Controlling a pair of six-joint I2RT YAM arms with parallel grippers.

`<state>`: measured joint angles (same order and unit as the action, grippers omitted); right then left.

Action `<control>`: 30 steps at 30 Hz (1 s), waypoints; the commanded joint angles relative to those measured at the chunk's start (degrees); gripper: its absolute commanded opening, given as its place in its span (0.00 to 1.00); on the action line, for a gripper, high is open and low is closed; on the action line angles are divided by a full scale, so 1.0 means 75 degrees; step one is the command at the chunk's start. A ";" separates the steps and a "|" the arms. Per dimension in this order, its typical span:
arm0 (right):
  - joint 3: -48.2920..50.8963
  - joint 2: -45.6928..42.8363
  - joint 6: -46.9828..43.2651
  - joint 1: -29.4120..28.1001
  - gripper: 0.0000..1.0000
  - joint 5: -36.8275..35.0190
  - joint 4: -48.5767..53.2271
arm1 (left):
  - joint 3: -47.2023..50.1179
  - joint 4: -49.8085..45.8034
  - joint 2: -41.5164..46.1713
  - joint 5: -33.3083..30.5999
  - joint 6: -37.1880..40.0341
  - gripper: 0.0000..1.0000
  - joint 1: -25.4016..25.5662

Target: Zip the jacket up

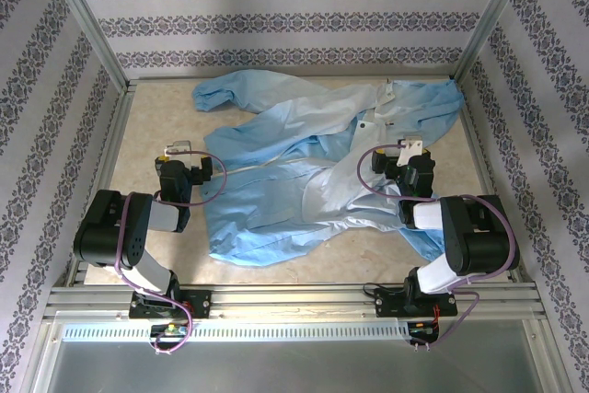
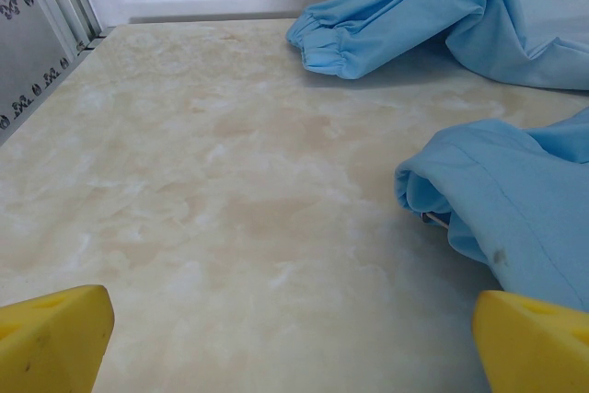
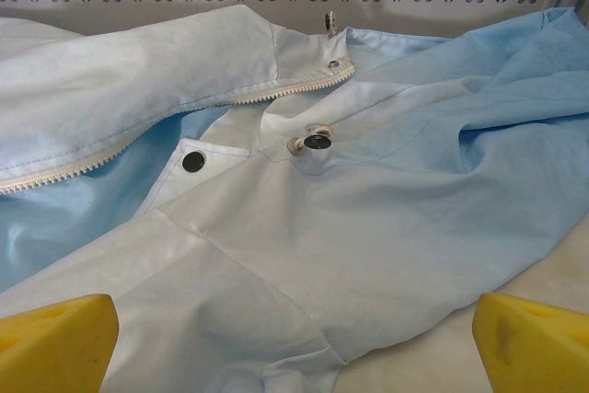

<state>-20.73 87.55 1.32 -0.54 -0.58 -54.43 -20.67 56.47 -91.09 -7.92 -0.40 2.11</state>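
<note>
From the top camera you see the jacket (image 1: 304,163) lying crumpled and spread across the middle and far right of the pale marbled surface (image 1: 152,112). One sleeve reaches toward the far left, ending in a gathered cuff (image 1: 207,94). Your left end effector (image 1: 178,148) sits at the jacket's left edge over bare surface. Your right end effector (image 1: 411,147) is over the fabric on the jacket's right side. Patterned walls (image 1: 276,20) close in the workspace on three sides.

In the left wrist view, the two yellow fingertips (image 2: 51,338) sit at the bottom corners, spread wide with only bare surface (image 2: 202,181) between them, so that end effector (image 2: 293,347) is open and grips nothing. A blue fold of the jacket (image 2: 506,200) lies just ahead on the right. The elastic cuff (image 2: 336,43) rests farther back.

In the right wrist view, the yellow fingertips (image 3: 55,342) are again set wide at the bottom corners. This end effector (image 3: 294,347) is open with the jacket (image 3: 386,236) lying beneath and ahead of it, not pinched. A pale zipper strip (image 3: 138,149) runs along the edge of a whitish flap, from lower left up to a small metal piece (image 3: 331,23) at the far end. Two dark snaps (image 3: 193,162) sit on the fabric just below that strip.
</note>
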 commanded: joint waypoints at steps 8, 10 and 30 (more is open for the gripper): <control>-0.0072 -0.0080 0.0023 -0.0037 0.98 0.0067 -0.0027 | -0.0059 -0.0040 0.0064 0.0228 -0.0058 1.00 -0.0105; -0.0065 -0.0332 -0.0056 -0.0053 0.98 0.0192 0.0172 | 0.0001 -0.0136 0.0325 0.0232 -0.0063 1.00 -0.0105; -0.2938 -0.1193 0.2109 -0.2666 0.65 -0.1031 0.6352 | -0.2885 -0.4200 0.0419 0.1137 -0.0866 0.82 0.1573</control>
<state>-40.29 75.68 10.57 -17.67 -6.07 -15.88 -38.72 28.60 -82.61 0.01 -4.91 8.71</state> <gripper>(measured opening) 0.694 0.822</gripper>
